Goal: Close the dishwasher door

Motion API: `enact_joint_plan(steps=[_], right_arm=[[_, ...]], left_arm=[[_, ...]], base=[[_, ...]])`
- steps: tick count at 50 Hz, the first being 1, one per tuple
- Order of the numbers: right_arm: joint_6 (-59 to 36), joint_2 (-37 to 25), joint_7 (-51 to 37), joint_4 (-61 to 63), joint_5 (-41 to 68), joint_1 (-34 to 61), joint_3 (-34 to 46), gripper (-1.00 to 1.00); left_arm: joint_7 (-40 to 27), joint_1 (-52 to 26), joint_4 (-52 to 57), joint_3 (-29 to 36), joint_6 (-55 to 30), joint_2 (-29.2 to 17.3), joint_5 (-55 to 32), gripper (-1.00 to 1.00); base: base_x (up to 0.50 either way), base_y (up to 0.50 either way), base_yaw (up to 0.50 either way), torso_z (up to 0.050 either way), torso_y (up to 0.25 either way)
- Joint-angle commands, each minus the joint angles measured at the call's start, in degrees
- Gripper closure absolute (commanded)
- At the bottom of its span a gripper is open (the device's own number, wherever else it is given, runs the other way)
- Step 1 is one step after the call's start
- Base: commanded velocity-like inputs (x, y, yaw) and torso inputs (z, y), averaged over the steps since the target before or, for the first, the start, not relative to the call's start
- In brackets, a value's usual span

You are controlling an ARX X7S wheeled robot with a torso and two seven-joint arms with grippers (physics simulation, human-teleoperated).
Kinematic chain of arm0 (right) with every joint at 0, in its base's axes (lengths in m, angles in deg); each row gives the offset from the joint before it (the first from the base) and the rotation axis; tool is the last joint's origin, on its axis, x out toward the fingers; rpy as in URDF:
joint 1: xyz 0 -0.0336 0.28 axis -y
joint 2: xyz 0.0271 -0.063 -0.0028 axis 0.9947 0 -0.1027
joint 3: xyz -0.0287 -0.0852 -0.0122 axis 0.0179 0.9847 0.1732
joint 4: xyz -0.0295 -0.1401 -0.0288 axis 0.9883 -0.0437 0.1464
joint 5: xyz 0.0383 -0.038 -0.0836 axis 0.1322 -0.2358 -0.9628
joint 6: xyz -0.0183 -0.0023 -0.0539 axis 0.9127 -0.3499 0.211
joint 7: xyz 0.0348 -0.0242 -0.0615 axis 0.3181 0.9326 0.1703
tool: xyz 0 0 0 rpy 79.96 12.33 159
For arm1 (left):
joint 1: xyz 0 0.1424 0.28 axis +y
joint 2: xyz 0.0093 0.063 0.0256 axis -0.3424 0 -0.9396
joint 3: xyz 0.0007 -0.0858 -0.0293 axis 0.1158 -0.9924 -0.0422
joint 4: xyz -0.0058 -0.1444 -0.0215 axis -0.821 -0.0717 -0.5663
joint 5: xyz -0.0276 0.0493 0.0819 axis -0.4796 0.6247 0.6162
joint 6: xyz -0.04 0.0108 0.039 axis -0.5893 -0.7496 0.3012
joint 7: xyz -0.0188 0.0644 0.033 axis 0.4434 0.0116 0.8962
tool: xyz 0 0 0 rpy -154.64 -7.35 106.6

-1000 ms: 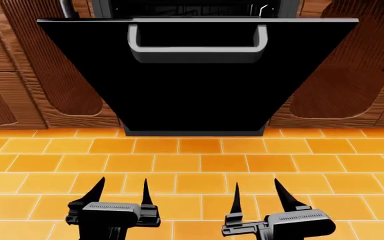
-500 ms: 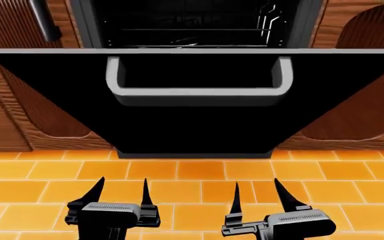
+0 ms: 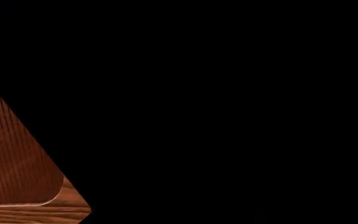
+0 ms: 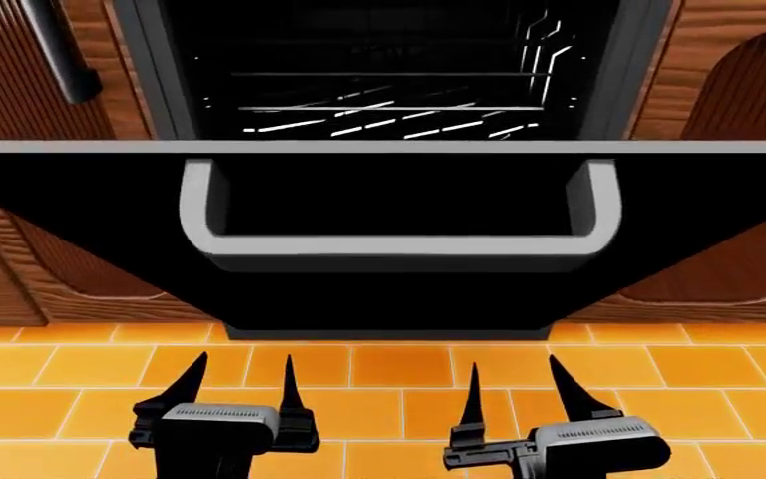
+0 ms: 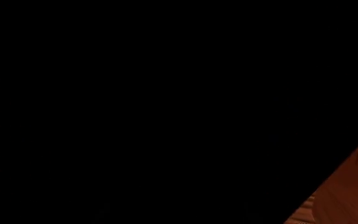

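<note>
Orange tile floor (image 4: 77,384) below open dishwasher door (image 4: 397,294)

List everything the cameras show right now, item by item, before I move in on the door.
dishwasher door: one, glossy black, hanging open toward the robot, centre of the head view; fills most of both wrist views
handle: one, silver-grey U-shaped bar, near the door's top edge
dishwasher interior: one, dark, wire rack inside, behind the open door
wooden cabinet doors: brown, ribbed, either side of the dishwasher
cabinet handle: one seen, black, upper left
floor tiles: orange, below the door
left gripper: one, black and grey, open, low over the tiles
right gripper: one, black and grey, open, low over the tiles
</note>
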Motion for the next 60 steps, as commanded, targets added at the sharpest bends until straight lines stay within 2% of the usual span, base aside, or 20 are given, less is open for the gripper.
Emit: enact_joint_plan(steps=[1, 14, 21, 37, 41, 60], right_arm=[[-0.1, 0.0, -0.2, 0.0, 0.5, 0.0, -0.1, -1.00], [-0.6, -0.4, 0.0, 0.5, 0.5, -0.1, 0.4, -1.00], [-0.2, -0.5, -0.1, 0.5, 0.6, -0.1, 0.4, -1.00], [-1.2, -0.6, -0.4, 0.7, 0.7, 0.2, 0.6, -1.00], [-0.4, -0.7, -0.2, 0.6, 0.8, 0.0, 0.6, -1.00], [0.9, -0.8, -0.3, 0.7, 1.7, -0.3, 0.4, -1.00]], left_arm=[[-0.1, -0.1, -0.1, 0.1, 0.1, -0.1, -0.1, -1.00], [-0.4, 0.0, 0.2, 0.4, 0.1, -0.2, 0.0, -1.00], [-0.5, 0.1, 0.4, 0.5, 0.1, -0.3, 0.0, -1.00], [-0.5, -0.4, 0.2, 0.6, 0.0, -0.4, -0.3, -1.00], [-0.6, -0.4, 0.3, 0.6, 0.0, -0.5, -0.3, -1.00], [-1.0, 0.1, 0.6, 0.9, 0.5, -0.7, -0.2, -1.00]], base=[[0.00, 0.00, 0.00, 0.000, 0.000], [0.00, 0.00, 0.00, 0.000, 0.000], [0.45, 0.00, 0.00, 0.000, 0.000], [0.01, 0.00, 0.00, 0.000, 0.000], [0.48, 0.00, 0.00, 0.000, 0.000], [0.00, 0.00, 0.00, 0.000, 0.000]])
